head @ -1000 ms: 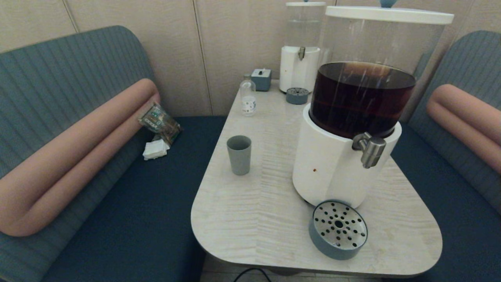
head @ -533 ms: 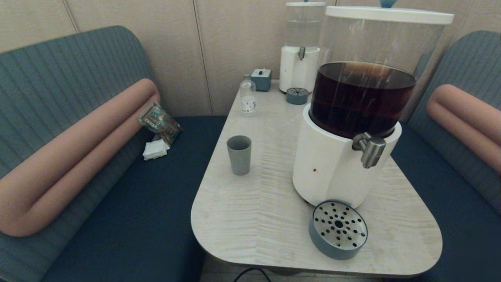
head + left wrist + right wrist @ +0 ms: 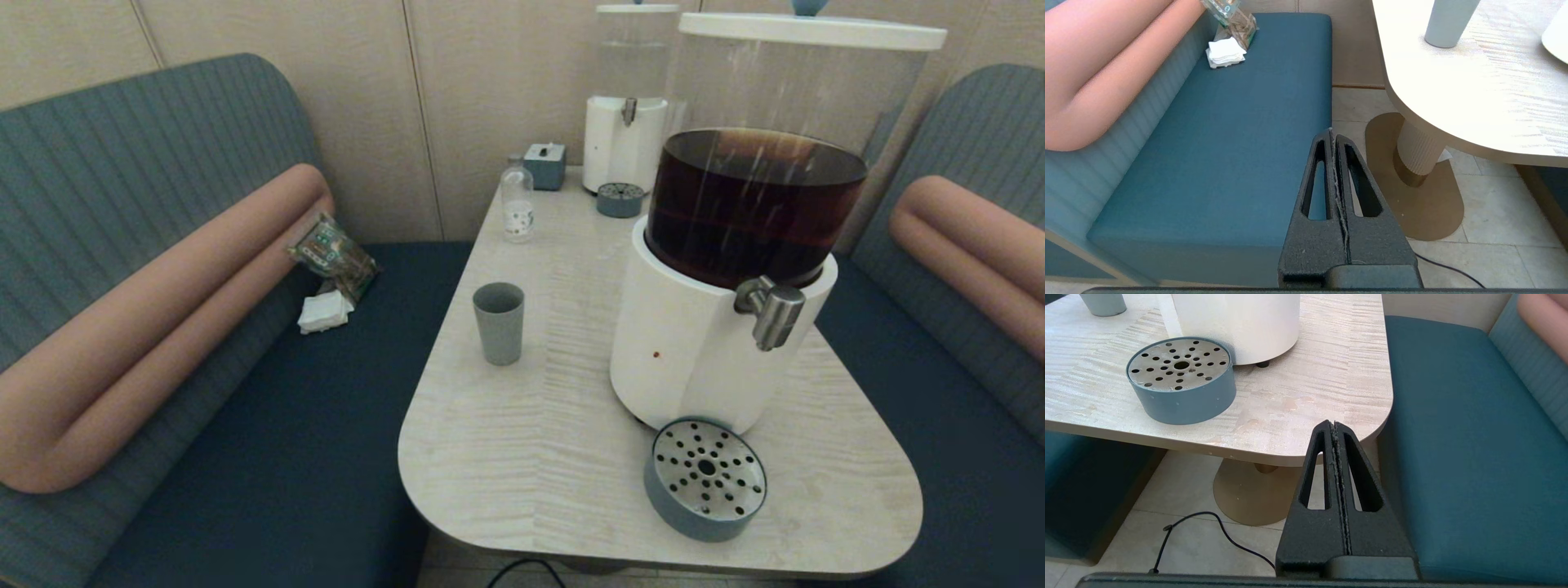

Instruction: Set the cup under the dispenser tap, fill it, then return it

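Fingers of the left gripper point(image 3: 1334, 134) are pressed flat together, holding nothing; the arm is held out nearly level in front of the table point(image 3: 1474, 102), over the edge of the blue bench seat point(image 3: 1229, 143) and the tiled floor. The right gripper point(image 3: 1334, 426) is likewise pinched shut and empty, parked in front of the table's near corner on the opposite side, with a black cable point(image 3: 1208, 526) on the floor near the table's pedestal. Neither arm shows in the head view.

On the table, the cup point(image 3: 499, 322) stands upright near the left edge, well apart from the dispenser tap point(image 3: 771, 309). The tap juts from the white base of the large dispenser point(image 3: 735, 245) of dark liquid, with a round perforated drip tray point(image 3: 706, 479) on the table just in front of that base. Farther back on the table stand a small clear bottle point(image 3: 517, 200) whose label is too small to read, and a smaller dispenser point(image 3: 627, 98).
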Tool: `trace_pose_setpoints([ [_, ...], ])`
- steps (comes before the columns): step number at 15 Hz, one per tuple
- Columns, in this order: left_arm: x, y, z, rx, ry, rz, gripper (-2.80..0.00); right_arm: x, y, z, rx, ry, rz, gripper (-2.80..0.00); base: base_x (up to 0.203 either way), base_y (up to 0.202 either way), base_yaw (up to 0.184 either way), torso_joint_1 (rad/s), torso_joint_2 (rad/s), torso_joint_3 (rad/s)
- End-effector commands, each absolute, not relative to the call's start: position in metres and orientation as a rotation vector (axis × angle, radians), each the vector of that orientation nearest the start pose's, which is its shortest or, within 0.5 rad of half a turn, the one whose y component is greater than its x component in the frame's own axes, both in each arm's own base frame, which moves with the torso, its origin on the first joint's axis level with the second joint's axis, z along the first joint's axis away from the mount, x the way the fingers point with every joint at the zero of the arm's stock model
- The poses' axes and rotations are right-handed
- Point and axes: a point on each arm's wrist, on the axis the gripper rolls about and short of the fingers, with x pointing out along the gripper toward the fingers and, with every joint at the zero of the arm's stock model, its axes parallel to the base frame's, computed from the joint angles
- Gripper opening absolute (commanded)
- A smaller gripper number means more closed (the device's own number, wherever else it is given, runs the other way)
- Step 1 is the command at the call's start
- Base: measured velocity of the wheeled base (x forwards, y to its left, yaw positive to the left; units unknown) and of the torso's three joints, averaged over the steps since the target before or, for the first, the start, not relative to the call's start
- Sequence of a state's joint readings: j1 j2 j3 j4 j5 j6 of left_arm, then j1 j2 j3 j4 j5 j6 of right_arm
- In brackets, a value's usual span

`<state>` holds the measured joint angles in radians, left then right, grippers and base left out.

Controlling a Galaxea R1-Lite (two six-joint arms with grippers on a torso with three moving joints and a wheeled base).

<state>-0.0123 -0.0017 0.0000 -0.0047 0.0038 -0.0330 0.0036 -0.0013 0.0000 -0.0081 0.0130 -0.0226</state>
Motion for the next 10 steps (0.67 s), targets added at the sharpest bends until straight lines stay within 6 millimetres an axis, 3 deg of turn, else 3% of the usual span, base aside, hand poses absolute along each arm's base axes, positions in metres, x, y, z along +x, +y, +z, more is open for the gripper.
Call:
trace_pose_setpoints([
  [1, -0.0228, 0.0004, 0.0755, -0.034, -0.004, -0.008, -2.80, -0.0229, 0.0002, 0.0762, -0.020, -0.009, 0.014, -2.80, 0.000, 0.000, 0.000, 0.000, 0.00, 0.000],
  [10, -0.0228, 0.0004, 0.0755, -0.034, -0.004, -0.008, -2.80, -0.0228, -0.0002, 0.0766, 0.018, -0.011, -0.001, -2.80, 0.000, 0.000, 0.000, 0.000, 0.00, 0.000],
])
